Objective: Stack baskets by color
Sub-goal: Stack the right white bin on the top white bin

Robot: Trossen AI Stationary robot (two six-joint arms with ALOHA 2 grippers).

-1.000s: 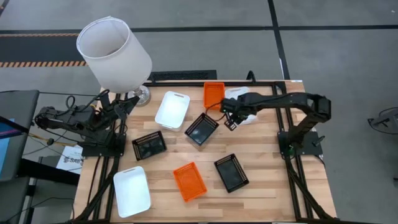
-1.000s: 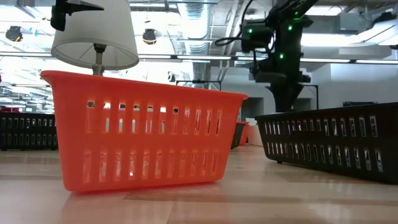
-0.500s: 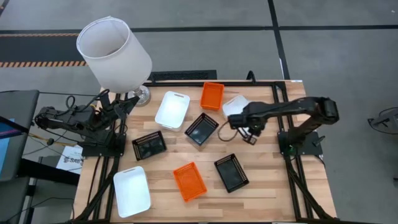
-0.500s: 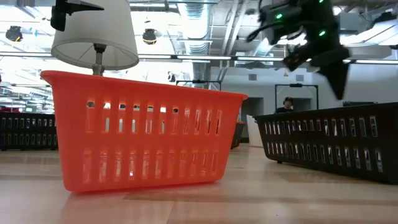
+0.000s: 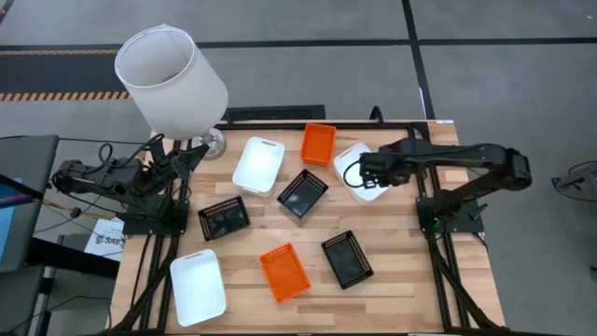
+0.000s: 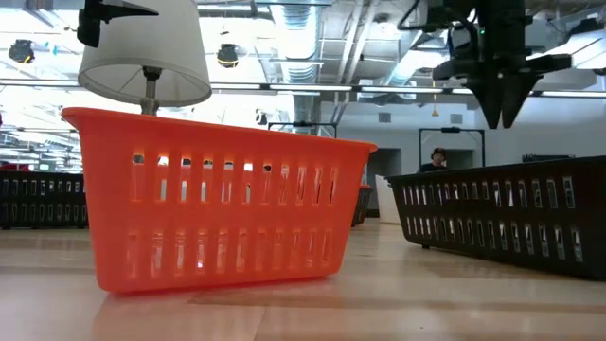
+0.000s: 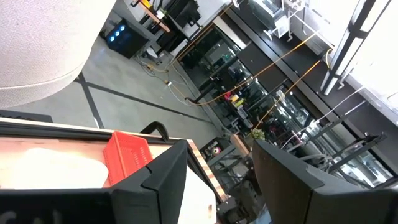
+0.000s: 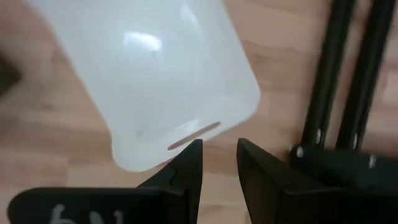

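Small baskets lie spread on the wooden table: white ones (image 5: 258,164) (image 5: 198,287), orange ones (image 5: 318,143) (image 5: 284,273), black mesh ones (image 5: 303,192) (image 5: 224,217) (image 5: 347,259). A third white basket (image 8: 155,81) rests flat on its bottom at the far right. My right gripper (image 8: 219,163) hangs above it, pointing down, open by a narrow gap, with its tips just past the basket's slotted short end (image 8: 193,132). In the low view the right gripper (image 6: 499,112) is well above the table. My left gripper (image 7: 217,180) waits open at the table's left side, holding nothing.
A lamp with a large white shade (image 5: 171,79) stands at the far left corner. The black frame rails (image 8: 348,93) and the right arm's base (image 5: 448,210) are close to the right gripper. Bare wood lies between the baskets.
My right gripper has moved from beside the far orange and black baskets toward the table's right edge and has risen. Its wrist has rolled, and it now hangs over the far-right white basket. The gap between its fingers looks unchanged. That basket has shifted slightly nearer, and the far orange basket has turned slightly.
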